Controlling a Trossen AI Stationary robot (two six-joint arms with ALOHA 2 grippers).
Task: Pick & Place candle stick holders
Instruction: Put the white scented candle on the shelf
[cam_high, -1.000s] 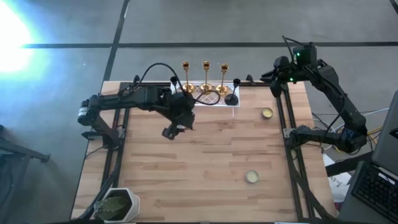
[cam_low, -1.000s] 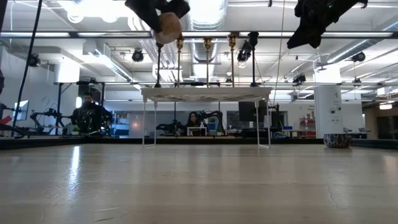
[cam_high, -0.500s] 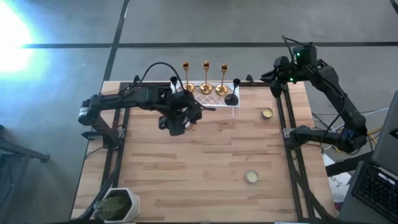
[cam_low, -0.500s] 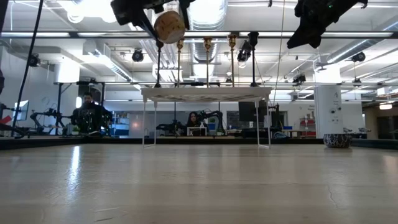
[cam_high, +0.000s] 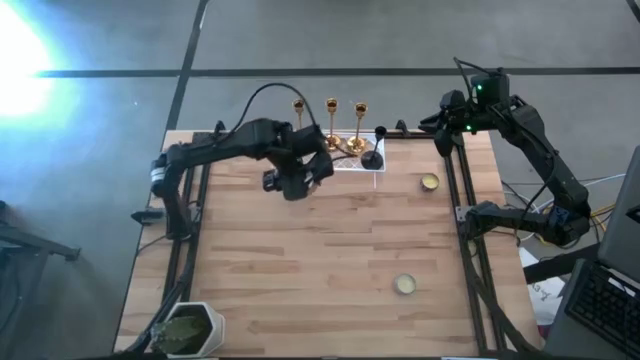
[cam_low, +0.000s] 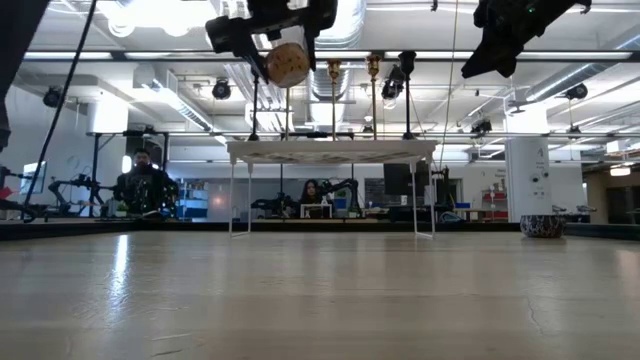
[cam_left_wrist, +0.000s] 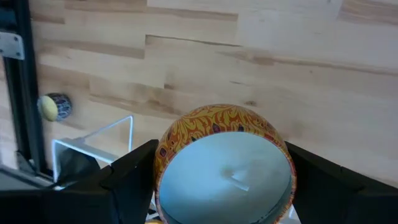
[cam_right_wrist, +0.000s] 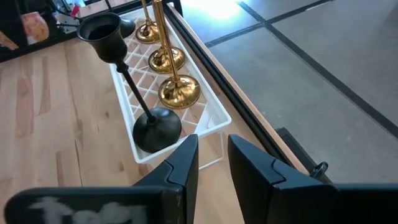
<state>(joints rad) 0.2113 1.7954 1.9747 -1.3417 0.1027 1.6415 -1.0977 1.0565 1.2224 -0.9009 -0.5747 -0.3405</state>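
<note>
My left gripper (cam_high: 290, 182) is shut on a low round cup (cam_left_wrist: 224, 168) with an orange-gold patterned wall and pale wax. It is high over the table, just near of the white lattice tray (cam_high: 362, 166); the cup also shows in the low view (cam_low: 287, 63). Three gold sticks (cam_high: 331, 106) and a black holder (cam_high: 373, 156) stand by their round bases on the tray. Two more cups (cam_high: 429, 182) (cam_high: 404, 284) sit on the table. My right gripper (cam_right_wrist: 213, 163) waits over the far right corner, fingers a little apart, empty. My left gripper pinches the cup's round wall (cam_left_wrist: 163, 163) between its two fingers, one finger (cam_left_wrist: 134, 180) on each opposite side. The wax face is turned toward the wrist. The cup is tilted and lifted clear of the table.
A white pot with a green plant (cam_high: 190, 328) stands at the near left corner. Dark rails (cam_high: 466, 250) run along the table's left and right sides. People sit in the room beyond the far edge (cam_low: 145, 180).
My left gripper has carried the cup toward the table's far edge and a little to the right, closing on the tray, and its wrist has turned. The cup stays clear of the table.
</note>
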